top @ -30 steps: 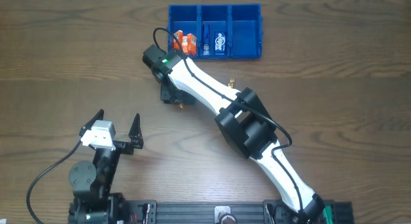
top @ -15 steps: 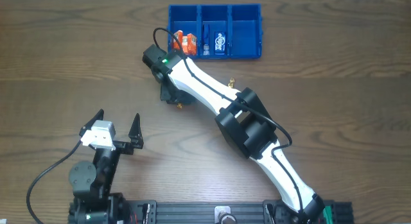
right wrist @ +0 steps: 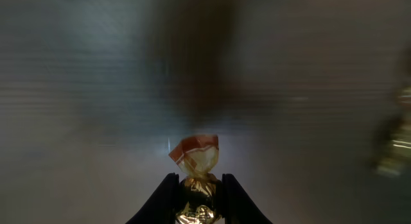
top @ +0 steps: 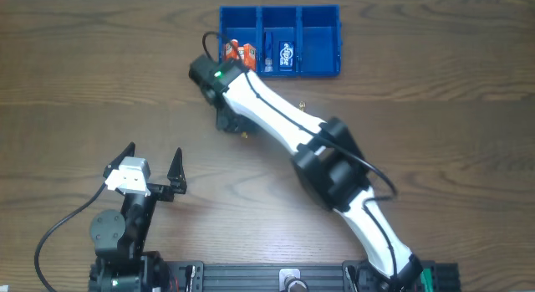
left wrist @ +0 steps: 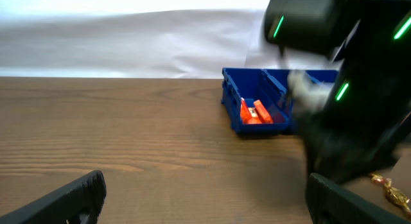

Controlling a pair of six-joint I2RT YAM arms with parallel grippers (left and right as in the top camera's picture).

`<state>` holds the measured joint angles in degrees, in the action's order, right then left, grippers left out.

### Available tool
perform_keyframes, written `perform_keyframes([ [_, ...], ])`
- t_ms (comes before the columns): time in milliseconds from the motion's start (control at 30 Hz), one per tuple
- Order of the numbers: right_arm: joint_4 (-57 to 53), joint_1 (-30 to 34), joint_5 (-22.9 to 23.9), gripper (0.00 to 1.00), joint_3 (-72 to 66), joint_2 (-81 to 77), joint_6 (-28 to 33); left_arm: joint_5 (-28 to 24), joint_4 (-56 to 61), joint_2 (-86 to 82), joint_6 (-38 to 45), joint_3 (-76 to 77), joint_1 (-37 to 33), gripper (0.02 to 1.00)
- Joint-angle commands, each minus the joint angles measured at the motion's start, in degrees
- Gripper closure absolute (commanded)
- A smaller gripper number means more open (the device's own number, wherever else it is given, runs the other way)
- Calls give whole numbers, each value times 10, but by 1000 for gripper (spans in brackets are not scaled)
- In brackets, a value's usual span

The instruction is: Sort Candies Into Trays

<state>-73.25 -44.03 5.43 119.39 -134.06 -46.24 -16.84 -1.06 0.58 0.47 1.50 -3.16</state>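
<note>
Right tool (right wrist: 197,187): my right arm reaches across the middle of the worktop (top: 84,74); its fingers are pinched on a gold candy (right wrist: 195,158), the twisted wrapper end sticking out past the fingertips; the surface beyond it is blurred, so I cannot tell whether the sweet touches the wood

Gold candy from above: a small glint under the right tool (top: 234,123) (mostly hidden by the wrist housing)

Blue tray (top: 280,7): near the right tool, just past it on the side away from the arm bases; three compartments in a row

Orange candies (top: 238,51): in the tray's end compartment, the one nearest the right tool; I also see them from the left wrist (left wrist: 254,112)

Blue candy (top: 286,54): in the middle compartment, one cell farther from the right tool

Second gold candy (top: 299,102): lying loose on the worktop beside the right arm's forearm, between that arm and the tray; apart from the right tool

Left tool (top: 154,155): fingers spread wide with nothing between them; well apart from the tray, the candies and the right tool
</note>
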Motion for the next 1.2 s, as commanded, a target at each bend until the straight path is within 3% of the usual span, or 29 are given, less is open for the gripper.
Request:
perform_keyframes([
  [33,-14,41,87,862,5,131,40,-11,-17,-3,9,-12,2,20],
  [200,25,119,126,862,5,172,120,-11,-17,-3,9,-12,2,20],
  [467,180,219,115,862,5,128,214,-11,-17,-3,8,-12,2,20],
  [1067,312,259,112,853,5,22,240,-11,-17,-3,9,-12,2,20],
  [1133,312,259,112,827,5,22,240,-11,-17,-3,9,-12,2,20],
  [1200,311,259,112,724,5,22,240,-11,-17,-3,8,-12,2,20],
])
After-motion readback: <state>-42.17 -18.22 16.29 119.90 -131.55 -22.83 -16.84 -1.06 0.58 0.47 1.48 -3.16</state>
